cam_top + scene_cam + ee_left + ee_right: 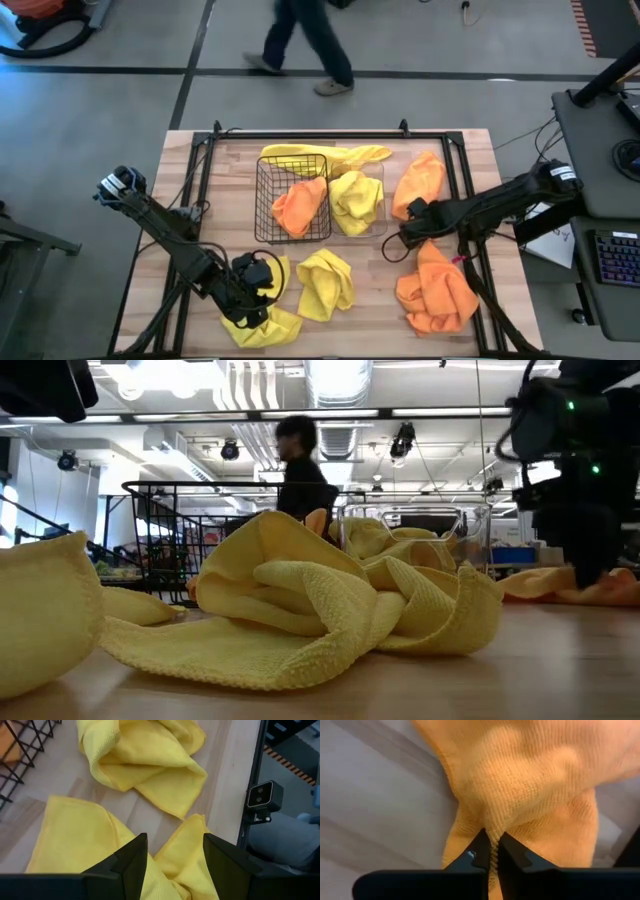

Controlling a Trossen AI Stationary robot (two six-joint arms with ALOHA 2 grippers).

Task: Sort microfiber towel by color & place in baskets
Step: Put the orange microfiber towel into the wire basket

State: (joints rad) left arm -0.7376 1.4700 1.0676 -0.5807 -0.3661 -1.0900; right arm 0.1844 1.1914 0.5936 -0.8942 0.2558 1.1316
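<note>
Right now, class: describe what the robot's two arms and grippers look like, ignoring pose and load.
Both arms are dark, slim and jointed. The left arm has a black-and-silver base fitting. The left gripper has two broad, angular black fingers. The right gripper has black fingers tapering to thin tips. Black cables loop beside the right arm.

Black wire basket (268, 200) holds 1 orange towel (300, 206); clear bin (380, 210) beside it holds yellow one (356, 198). Another yellow (330, 155) draped behind both. Loose on table: 2 yellow (325, 283) (262, 322) near front, orange (420, 181) & orange heap (436, 292) at right.
</note>
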